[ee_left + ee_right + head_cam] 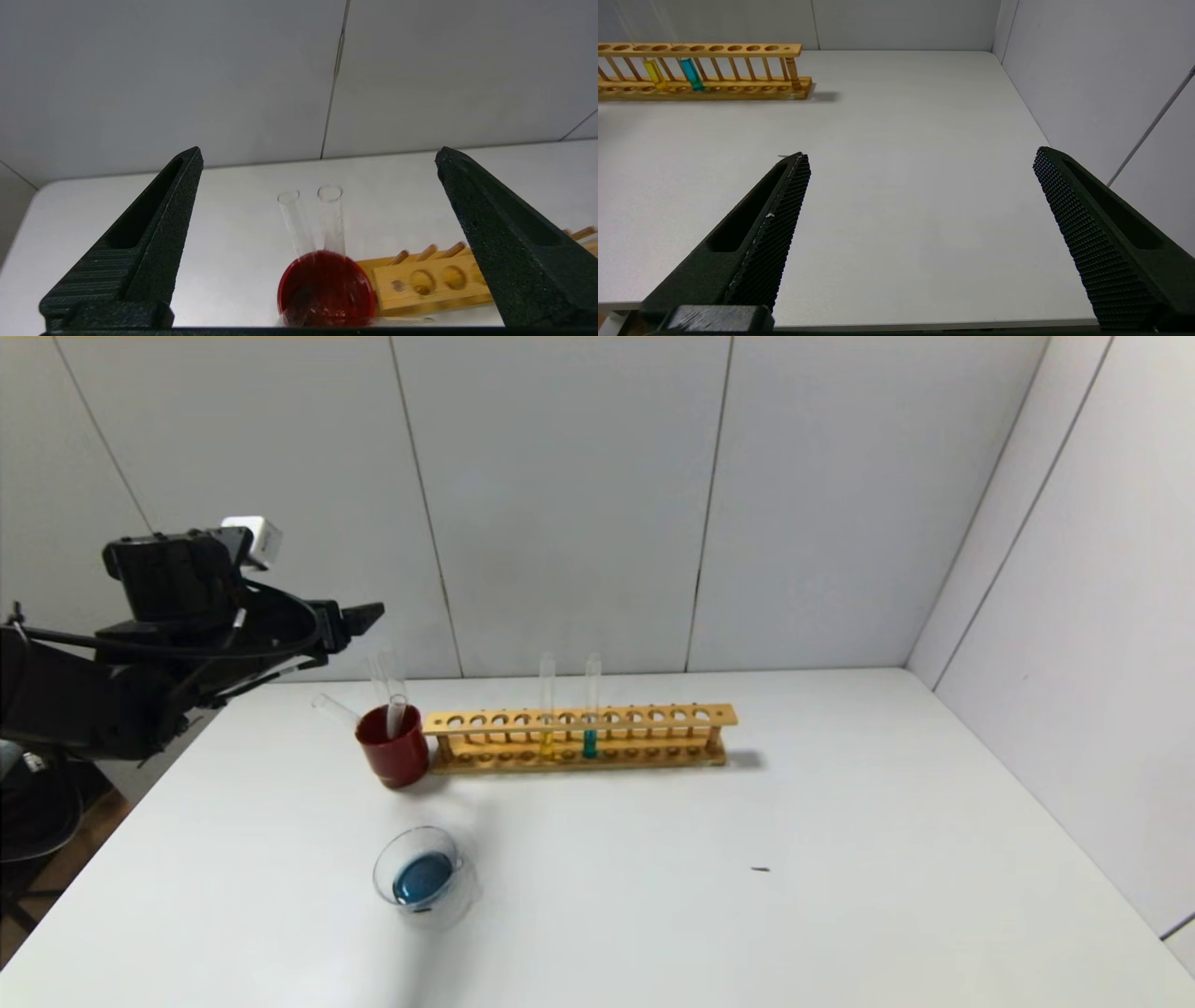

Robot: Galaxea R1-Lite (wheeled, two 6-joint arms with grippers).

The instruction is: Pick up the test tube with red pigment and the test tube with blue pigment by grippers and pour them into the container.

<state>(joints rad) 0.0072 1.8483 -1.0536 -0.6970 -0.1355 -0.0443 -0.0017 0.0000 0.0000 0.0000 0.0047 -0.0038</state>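
Nearest me, the glass container [422,877] already holds dark blue liquid — pouring looks done. Behind it, emptied tubes [390,695] lean in the dark red cup [394,747] beside the wooden rack [579,737], where a teal tube [590,707] stands. My left gripper [317,158] hangs wide and empty above the cup; my right gripper [920,161] is wide too, parked well above the table.

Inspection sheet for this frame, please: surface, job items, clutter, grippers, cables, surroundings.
Surface: white table, one small dark speck.
Job's things: round clear glass dish holding blue liquid; wooden tube rack with a yellow-liquid tube and a teal-blue tube; no red-pigment tube seen.
Clutter: dark red cup with empty clear tubes leaning in it.
Grippers: left gripper open, raised above the cup; right gripper open, over bare table.
Cables: black cable on left arm.
Surroundings: grey wall panels.
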